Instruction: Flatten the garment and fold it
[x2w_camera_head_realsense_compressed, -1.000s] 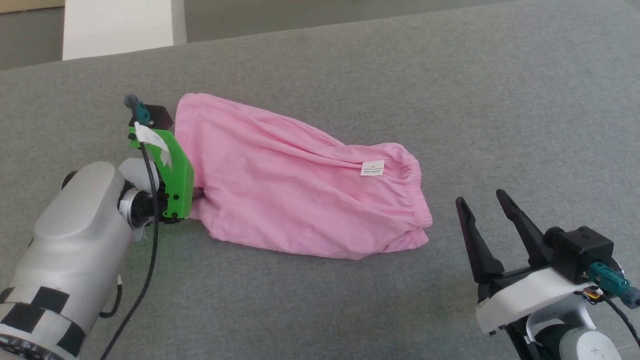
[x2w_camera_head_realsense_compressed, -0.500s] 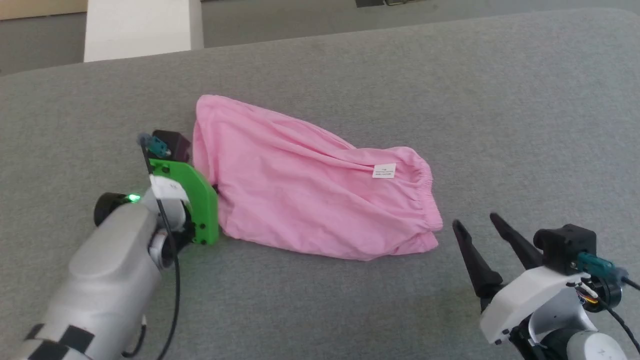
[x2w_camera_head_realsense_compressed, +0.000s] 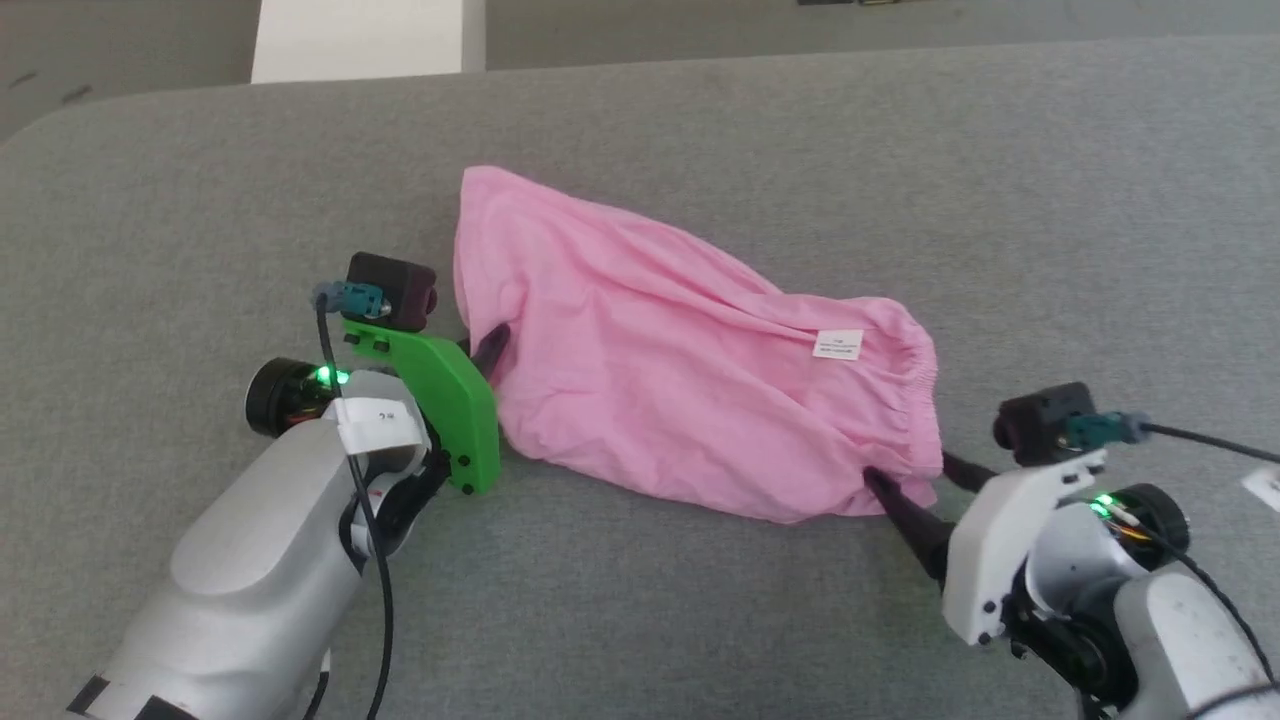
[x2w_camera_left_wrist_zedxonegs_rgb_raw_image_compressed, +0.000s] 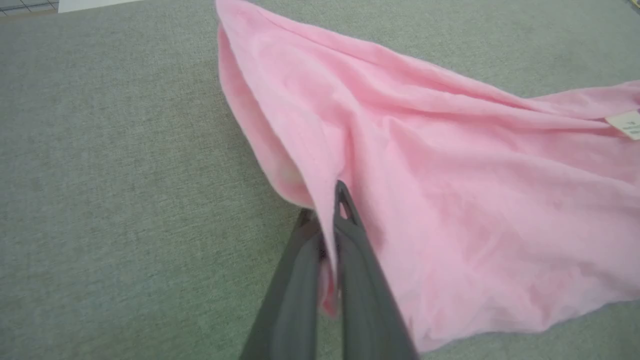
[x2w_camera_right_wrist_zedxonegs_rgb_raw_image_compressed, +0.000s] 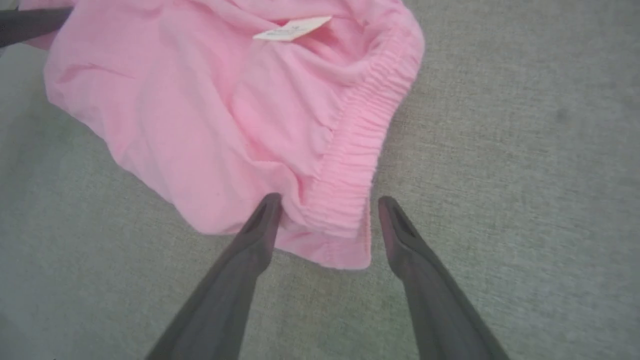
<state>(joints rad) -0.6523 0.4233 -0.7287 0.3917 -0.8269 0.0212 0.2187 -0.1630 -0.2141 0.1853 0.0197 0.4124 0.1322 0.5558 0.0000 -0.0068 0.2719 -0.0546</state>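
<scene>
The light pink garment lies wrinkled across the middle of the grey surface, its white label near the gathered waistband at the right end. My left gripper is shut on a fold of the garment's left edge. In the left wrist view the left gripper pinches the garment, which rises a little from the surface. My right gripper is open at the lower right corner. In the right wrist view the right gripper has its fingers either side of the waistband.
The grey cloth-covered surface spreads wide on all sides of the garment. Its far edge runs along the top, with a white block and floor behind it. The left gripper's dark finger shows at the top left of the right wrist view.
The head camera has shifted, so the whole picture has moved rightward. My right gripper has come forward from open space to straddle the waistband corner. My left gripper stays at the left edge.
</scene>
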